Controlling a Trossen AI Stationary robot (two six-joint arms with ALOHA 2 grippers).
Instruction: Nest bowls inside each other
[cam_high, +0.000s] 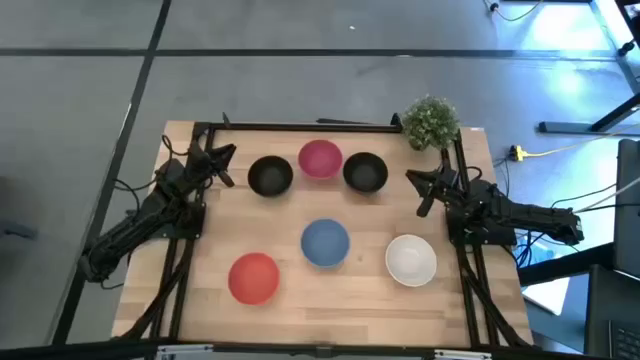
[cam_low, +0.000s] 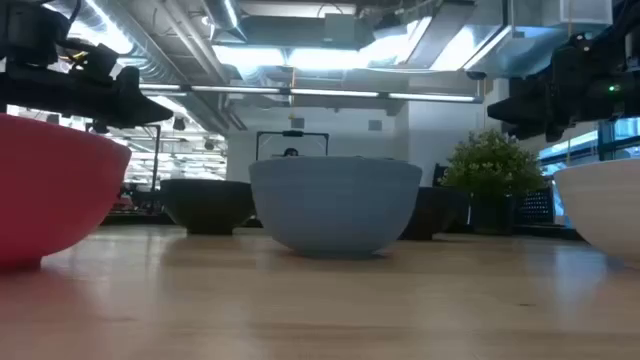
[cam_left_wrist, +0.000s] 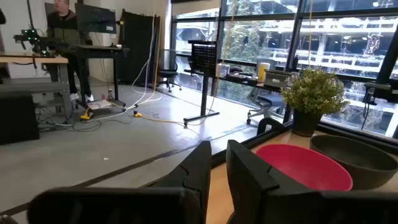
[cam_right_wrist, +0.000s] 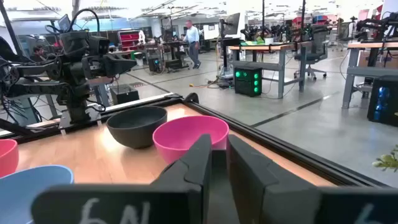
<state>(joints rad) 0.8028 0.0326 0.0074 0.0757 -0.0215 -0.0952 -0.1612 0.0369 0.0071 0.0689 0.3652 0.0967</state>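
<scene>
Nesting has not begun — all six bowls sit apart on the tabletop (cam_high: 200, 310), none inside another. Along the far row stand a black bowl (cam_high: 270, 176), the magenta-pink bowl (cam_high: 320, 159) and a second black bowl (cam_high: 365, 172); nearer the front edge lie the red bowl (cam_high: 254, 277), the blue bowl (cam_high: 325, 243) and the white bowl (cam_high: 411, 259). Every stacking move is left to do. The left tool (cam_high: 222, 160) hangs over the far left corner, beside the first black bowl, its fingers close together with only a thin gap, holding nothing. The right tool (cam_high: 421, 192) hovers between the second black bowl and the white one, fingers likewise nearly together and empty — neither touches a bowl
</scene>
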